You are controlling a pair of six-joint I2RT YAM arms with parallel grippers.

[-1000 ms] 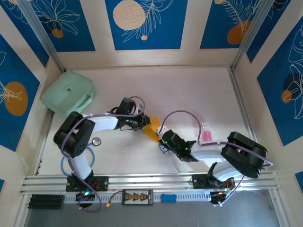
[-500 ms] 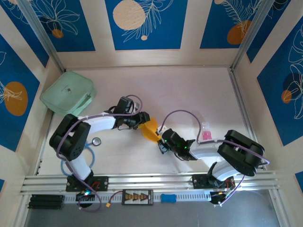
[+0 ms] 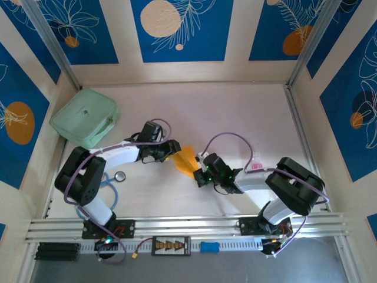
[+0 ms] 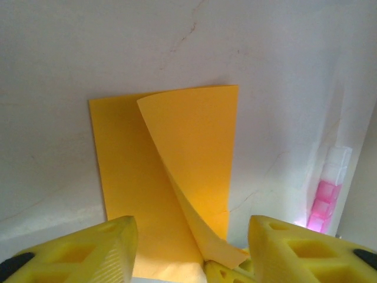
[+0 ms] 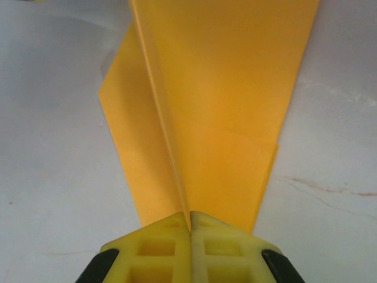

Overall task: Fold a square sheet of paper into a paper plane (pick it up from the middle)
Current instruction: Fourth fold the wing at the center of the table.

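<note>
Starting at the far left of the top view, a rounded mint-green fabric case (image 3: 85,121) sits in the corner of the pale table (image 3: 230,112), well apart from the work. Next along, the left gripper (image 3: 172,153) hovers just beside the left edge of the thin orange-yellow sheet of paper (image 3: 186,159), which lies near the middle of the table between the two arms. From the left wrist, that gripper (image 4: 191,253) has its yellow fingers (image 4: 76,250) spread wide and holding nothing. The sheet (image 4: 194,141) lies ahead of them, one layer flat on the table and an upper flap curling up along a slanted crease. Further right, the right gripper (image 3: 201,170) is clamped on the sheet's near end. Its wrist view shows this gripper (image 5: 189,236) with jaws pressed together on the raised centre fold, paper (image 5: 230,100) fanning away on both sides. A small pink blocky object (image 3: 257,167) rests further right, clear of it all.

The step in hand looks like taking or flattening that lifted flap. To do it well, I judge the right pinch should serve as the anchor while the left fingers come in low at the flap's free edge, close on one layer alone, and work along the crease — a sideways tug could twist the fold or tear the thin paper
</note>
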